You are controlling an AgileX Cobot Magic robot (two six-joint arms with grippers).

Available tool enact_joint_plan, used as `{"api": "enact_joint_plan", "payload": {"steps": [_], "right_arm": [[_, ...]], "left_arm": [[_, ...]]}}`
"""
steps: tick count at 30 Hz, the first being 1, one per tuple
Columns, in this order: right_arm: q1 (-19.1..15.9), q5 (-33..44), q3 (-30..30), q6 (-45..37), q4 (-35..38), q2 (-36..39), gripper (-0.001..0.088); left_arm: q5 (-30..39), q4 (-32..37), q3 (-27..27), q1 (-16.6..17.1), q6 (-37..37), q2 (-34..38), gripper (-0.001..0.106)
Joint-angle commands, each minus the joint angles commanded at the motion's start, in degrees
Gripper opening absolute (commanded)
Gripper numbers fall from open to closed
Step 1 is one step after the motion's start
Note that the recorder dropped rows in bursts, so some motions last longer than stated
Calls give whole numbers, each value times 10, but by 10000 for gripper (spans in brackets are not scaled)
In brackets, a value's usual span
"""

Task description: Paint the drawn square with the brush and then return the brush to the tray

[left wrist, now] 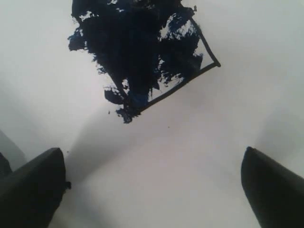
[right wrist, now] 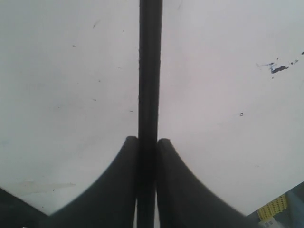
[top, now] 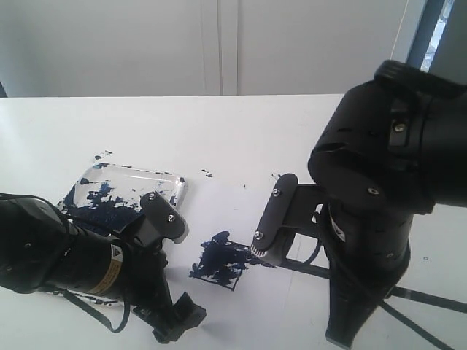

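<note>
Pinching brush (right wrist: pixel 150 71): right gripper (right wrist: pixel 148 142) is clamping the shaft between pressed jaws just beside the part-filled square (top: pixel 219 261), probably for further strokes; left gripper (left wrist: pixel 152 159) is hovering spread, empty, nearby; tray (top: pixel 131 177) is lying to the square's left, awaiting the brush's return.
</note>
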Motion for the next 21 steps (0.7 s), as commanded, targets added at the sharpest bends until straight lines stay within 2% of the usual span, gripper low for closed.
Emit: {"api": "enact_joint_plan", "payload": {"steps": [6,10,21], "right_arm": [[0,0,7,-17,25,0,0],[0,0,35,-24,23,0,0],[0,0,43,31,-91,0,0]], "left_arm": [[0,0,0,0,0,0,1005],[0,0,0,0,0,0,1005],[0,0,0,0,0,0,1005]]}}
